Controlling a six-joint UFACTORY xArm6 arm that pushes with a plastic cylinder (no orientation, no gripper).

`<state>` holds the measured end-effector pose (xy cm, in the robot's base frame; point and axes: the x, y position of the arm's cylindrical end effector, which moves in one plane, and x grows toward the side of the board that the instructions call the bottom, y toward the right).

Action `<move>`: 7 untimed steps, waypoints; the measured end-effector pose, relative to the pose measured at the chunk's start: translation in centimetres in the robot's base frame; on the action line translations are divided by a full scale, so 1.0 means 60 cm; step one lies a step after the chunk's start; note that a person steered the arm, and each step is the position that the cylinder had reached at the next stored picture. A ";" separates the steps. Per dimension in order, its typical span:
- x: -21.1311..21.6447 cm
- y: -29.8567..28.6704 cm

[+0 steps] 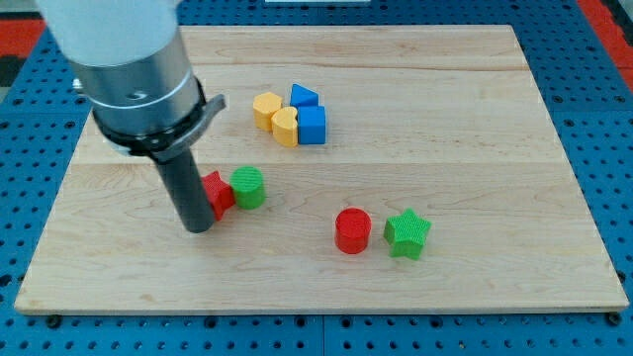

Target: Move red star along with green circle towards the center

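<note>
Wood desk: pale planks, resting on a blue pegboard.
Rod: dark, upright, at the view's left; my tip sits on the desk.
Fingers: none on this rod, so no open or closed state to tell.
Red star: just right of my tip, touching the rod, partly hidden behind it.
Green circle: touching the red star's right side, left of the desk's centre.
Red cylinder: lower middle, well apart from my tip.
Green star: just right of the red cylinder.
Upper cluster: yellow hexagon, yellow block, blue triangle, blue cube, packed together.
</note>
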<state>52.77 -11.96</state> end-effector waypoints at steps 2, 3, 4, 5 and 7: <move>-0.028 0.051; -0.059 0.072; -0.088 0.089; -0.085 0.125; -0.001 0.022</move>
<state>52.74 -10.63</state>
